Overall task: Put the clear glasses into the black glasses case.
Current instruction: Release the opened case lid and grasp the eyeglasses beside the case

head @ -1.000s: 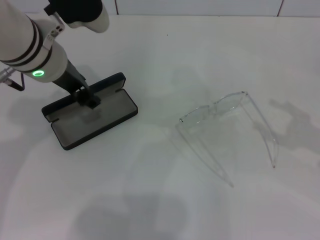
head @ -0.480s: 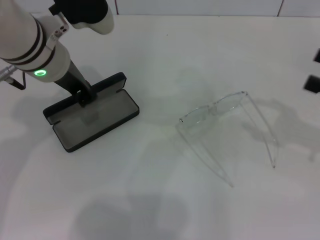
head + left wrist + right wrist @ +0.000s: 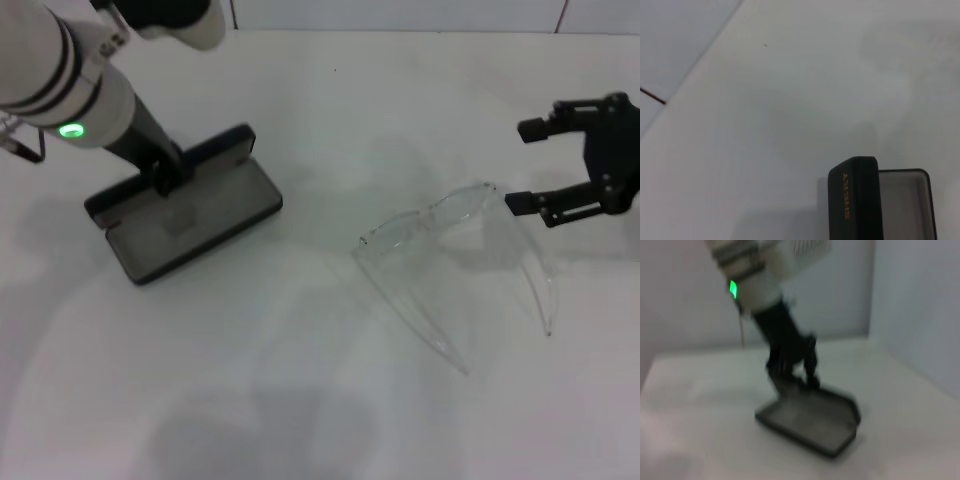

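Observation:
The black glasses case (image 3: 200, 225) lies open on the left of the white table, grey inside up, its lid standing along the far side. My left gripper (image 3: 166, 178) is at that lid and looks shut on it. The left wrist view shows the lid (image 3: 855, 200) with orange lettering. The clear glasses (image 3: 430, 222) rest unfolded right of centre, arms pointing toward me. Just right of the lens hangs my right gripper (image 3: 518, 167), open and holding nothing. The right wrist view shows the case (image 3: 810, 425) and the left gripper (image 3: 797, 377) far off.
The white table (image 3: 300, 400) spreads bare between the case and the glasses and across the front. A tiled wall (image 3: 400, 15) runs along the table's far edge. The left arm's white body (image 3: 60, 80) reaches in from the top left.
My right gripper has come into view from the right edge and now hangs beside the glasses. The left gripper shifted slightly, and the case turned a little with it.

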